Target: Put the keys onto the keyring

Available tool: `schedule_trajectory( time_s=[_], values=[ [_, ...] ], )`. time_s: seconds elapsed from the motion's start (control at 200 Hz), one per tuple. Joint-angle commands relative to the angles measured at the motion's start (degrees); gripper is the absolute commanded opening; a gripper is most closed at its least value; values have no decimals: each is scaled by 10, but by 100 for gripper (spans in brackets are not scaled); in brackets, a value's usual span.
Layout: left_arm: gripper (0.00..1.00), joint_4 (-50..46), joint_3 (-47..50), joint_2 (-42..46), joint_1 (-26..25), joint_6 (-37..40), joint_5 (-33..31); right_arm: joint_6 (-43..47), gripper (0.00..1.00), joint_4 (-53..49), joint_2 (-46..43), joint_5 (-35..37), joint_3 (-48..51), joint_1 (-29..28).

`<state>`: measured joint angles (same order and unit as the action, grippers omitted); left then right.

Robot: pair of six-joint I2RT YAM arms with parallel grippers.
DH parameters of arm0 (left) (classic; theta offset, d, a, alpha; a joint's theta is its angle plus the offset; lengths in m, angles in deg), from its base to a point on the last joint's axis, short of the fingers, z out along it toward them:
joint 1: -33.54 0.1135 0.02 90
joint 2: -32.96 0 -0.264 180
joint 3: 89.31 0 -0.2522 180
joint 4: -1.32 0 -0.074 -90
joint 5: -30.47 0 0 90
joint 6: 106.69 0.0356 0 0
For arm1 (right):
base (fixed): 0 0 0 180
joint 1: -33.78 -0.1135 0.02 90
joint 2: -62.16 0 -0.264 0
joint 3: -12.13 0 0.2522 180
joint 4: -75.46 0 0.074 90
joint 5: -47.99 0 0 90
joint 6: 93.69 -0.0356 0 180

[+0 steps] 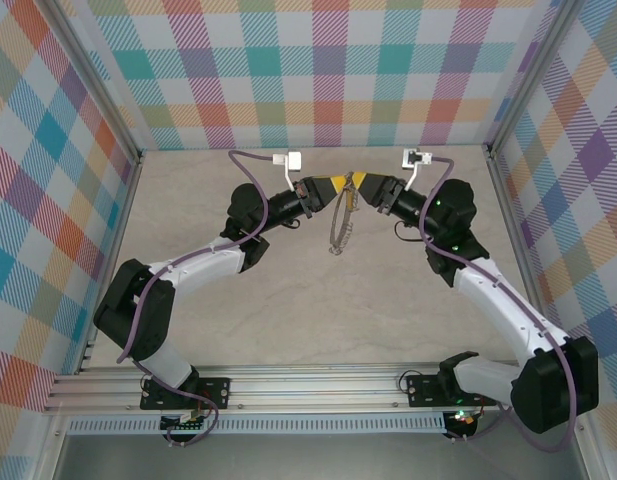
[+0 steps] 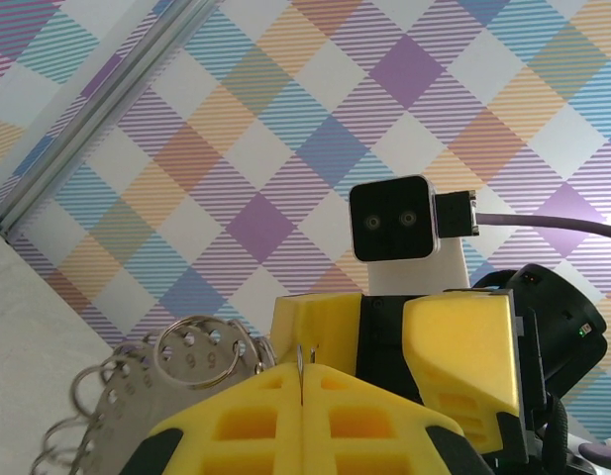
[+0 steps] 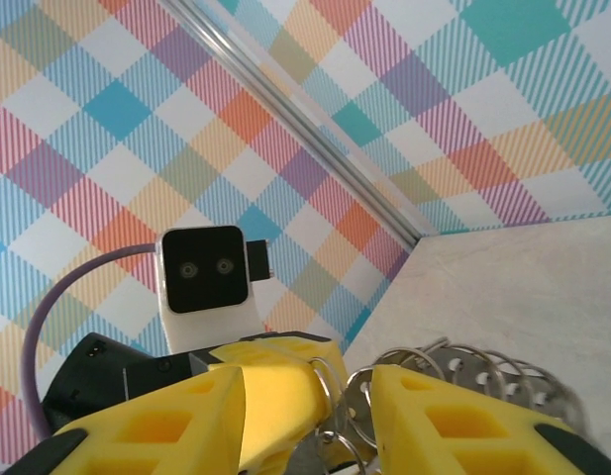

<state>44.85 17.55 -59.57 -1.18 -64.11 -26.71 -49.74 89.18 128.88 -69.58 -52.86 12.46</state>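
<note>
Closest to us in the top view stand the two black-and-white robot arms, the left arm (image 1: pixel 178 290) and the right arm (image 1: pixel 498 300). They bend over the pale marbled desk (image 1: pixel 318 330), and their tips meet near its far side.

The left gripper (image 1: pixel 338 184) has its yellow foam fingers (image 2: pixel 236 426) pressed together, and they pinch a thin wire part of the large silvery-grey metal keyring (image 1: pixel 338 228), which has a bumpy rim of small rings. The right gripper (image 1: pixel 360 181) faces it, just beside. In its own wrist view its yellow fingers (image 3: pixel 454 421) are spread, and some small rings lie between them.

In the top view the keyring stretches from between both grippers toward the arm bases. Its lower end hangs clear of the desk.
</note>
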Motion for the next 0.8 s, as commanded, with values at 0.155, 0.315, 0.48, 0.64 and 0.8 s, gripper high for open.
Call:
schedule_trajectory(
  time_s=[0.155, 0.315, 0.48, 0.64, 0.8],
  values=[
    [0, 35, -5, 3, 5, -11, -10, -32, 38, 66, 21, -35, -6, 4],
    [0, 35, -4, 4, 5, -11, -11, -41, 31, 78, 29, -43, -3, 4],
    [0, 35, -4, 2, 6, -10, -11, -42, 27, 81, 32, -49, 0, 5],
    [0, 35, -5, 1, 5, -9, -13, -47, 30, 82, 32, -52, 8, 4],
    [0, 37, -5, 0, 5, -9, -14, -52, 34, 82, 34, -52, 18, 5]
  ],
)
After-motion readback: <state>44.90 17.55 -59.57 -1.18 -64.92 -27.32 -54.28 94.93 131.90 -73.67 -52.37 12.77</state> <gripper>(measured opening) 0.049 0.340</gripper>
